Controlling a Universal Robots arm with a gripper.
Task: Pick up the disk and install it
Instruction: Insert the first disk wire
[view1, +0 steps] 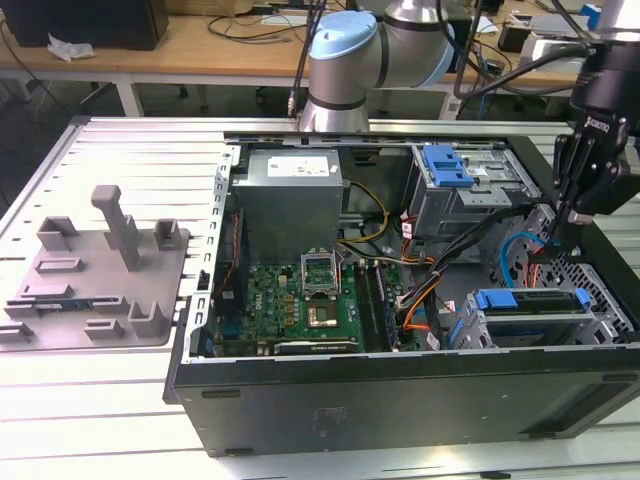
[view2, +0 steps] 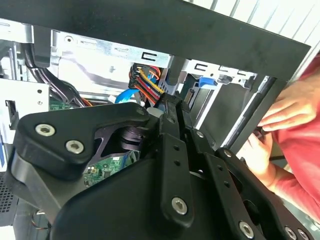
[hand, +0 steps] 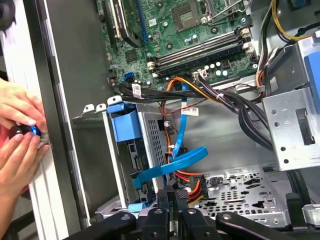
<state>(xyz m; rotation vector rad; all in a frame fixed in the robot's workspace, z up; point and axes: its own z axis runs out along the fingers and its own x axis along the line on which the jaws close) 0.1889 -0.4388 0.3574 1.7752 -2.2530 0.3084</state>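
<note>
the computer case (view1: 400, 400) lies open on the slotted worktop (view1: 120, 150), taking up the middle and the three o'clock side of the exterior view. the disk (view1: 530, 305) sits in the drive cage at about four o'clock in that view, inside the case, its blue bracket along the upper edge; in the first wrist view the disk (hand: 125, 125) stands on edge in the cage beside the case wall. the gripper (view1: 560, 232) hangs at three o'clock in the exterior view, just above and beyond the cage, tips pointing down into the case. the jaws are nearly closed, most likely on something thin between them, seen in both wrist views (hand: 172, 195) (view2: 170, 102), close to a blue flat cable (hand: 180, 160) and a bundle of red and orange wires (view2: 145, 82). a person's hands (hand: 17, 130) rest at the outer edge of the case, pinching a small black and blue object. the motherboard (view1: 300, 305) lies at six o'clock of the grey power supply box (view1: 290, 200). a grey fixture plate (view1: 95, 275) sits at nine o'clock on the worktop, well apart from the case.
</note>
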